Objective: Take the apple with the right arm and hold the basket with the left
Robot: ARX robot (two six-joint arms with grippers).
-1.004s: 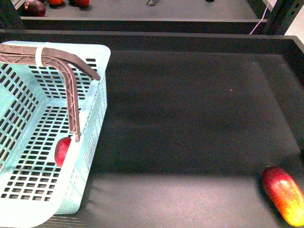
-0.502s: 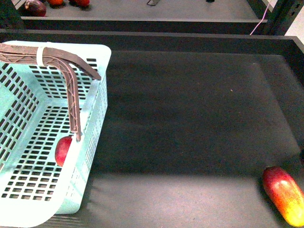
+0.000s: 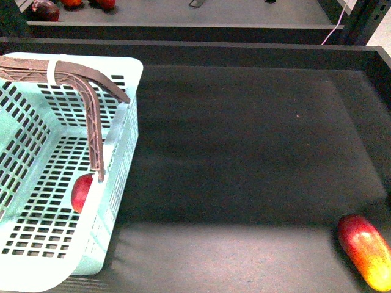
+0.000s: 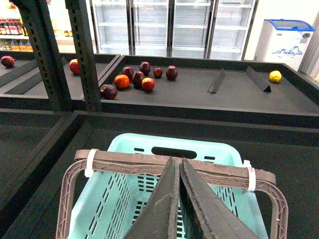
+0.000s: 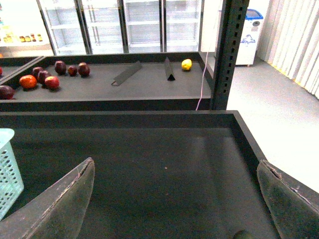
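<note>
The light teal basket (image 3: 119, 152) stands at the left of the dark shelf floor, its two brown handles (image 3: 91, 128) raised and tied together. The red apple (image 3: 80, 193) lies inside it against the near right wall. My left gripper (image 4: 175, 162) is shut, its tips meeting right at the handle bar (image 4: 124, 162) above the basket (image 4: 124, 199); nothing shows between the fingers. My right gripper (image 5: 175, 164) hangs open over bare shelf floor, with only a corner of the basket (image 5: 7, 169) at the edge of its view. Neither gripper appears in the front view.
An elongated red-and-yellow fruit (image 3: 365, 250) lies at the front right corner. Raised dark walls (image 3: 244, 54) border the shelf floor. On the shelf behind lie several dark red fruits (image 4: 139, 79) and a lemon (image 4: 274, 75). A steel post (image 5: 228, 55) stands at the back right.
The basket's handles and near wall have shifted very slightly. The apple and the elongated fruit stay where they were.
</note>
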